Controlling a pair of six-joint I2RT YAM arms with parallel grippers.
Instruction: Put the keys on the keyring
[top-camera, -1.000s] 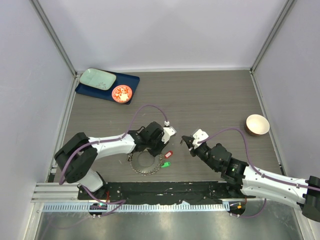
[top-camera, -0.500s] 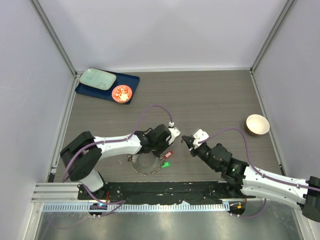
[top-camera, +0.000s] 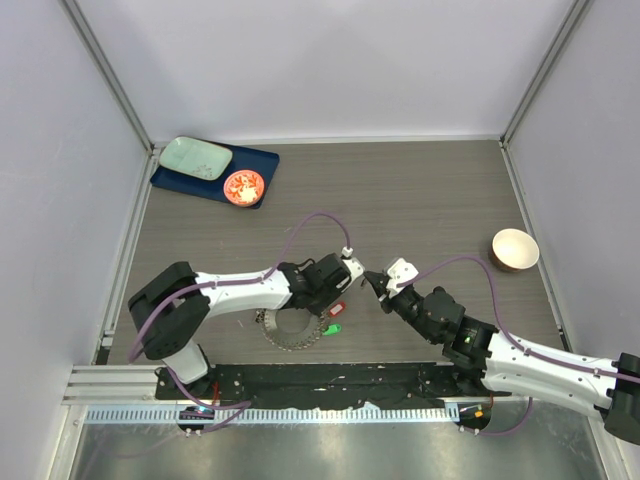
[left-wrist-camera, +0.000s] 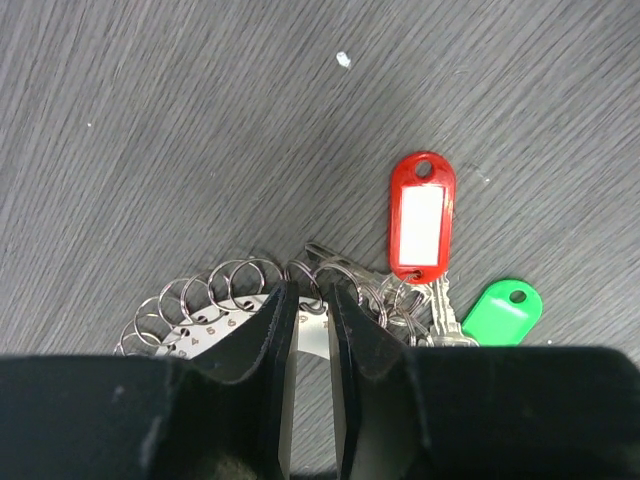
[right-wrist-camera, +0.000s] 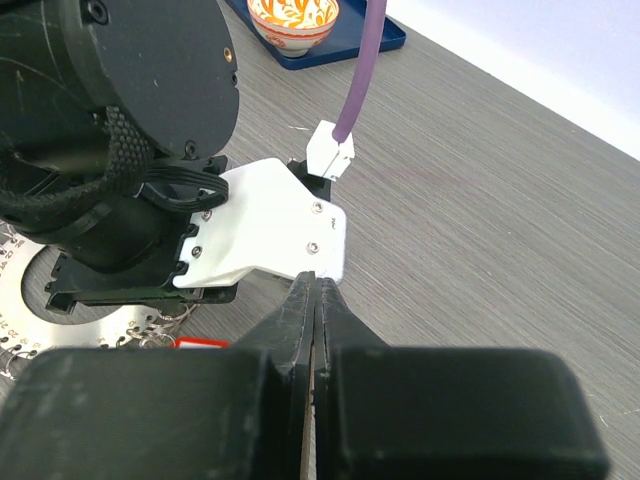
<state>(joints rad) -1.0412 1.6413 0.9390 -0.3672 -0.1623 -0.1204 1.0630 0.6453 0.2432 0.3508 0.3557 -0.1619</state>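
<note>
Left wrist view first: flat on the dark table and low in the picture, the keyring (left-wrist-camera: 205, 305), with wire loops fanned along its rim, apparently to leave each one free for threading. Just beside that rim, with metal blades against the loops, the red key (left-wrist-camera: 421, 217) and the green key (left-wrist-camera: 503, 312), both seemingly loose and not yet threaded. Right over the keyring's rim, the left gripper (left-wrist-camera: 313, 290), fingers a narrow gap apart and straddling one loop. Cannot tell whether nipping it or only lined up, probably to steady it. Near the keyring, just past the red key, the right gripper (right-wrist-camera: 313, 285), fingers pressed together on nothing visible, likely poised to help. Well apart from the keyring, an orange-red dish (top-camera: 244, 186) on a blue tray (top-camera: 262, 160), and a tan bowl (top-camera: 514, 249).
</note>
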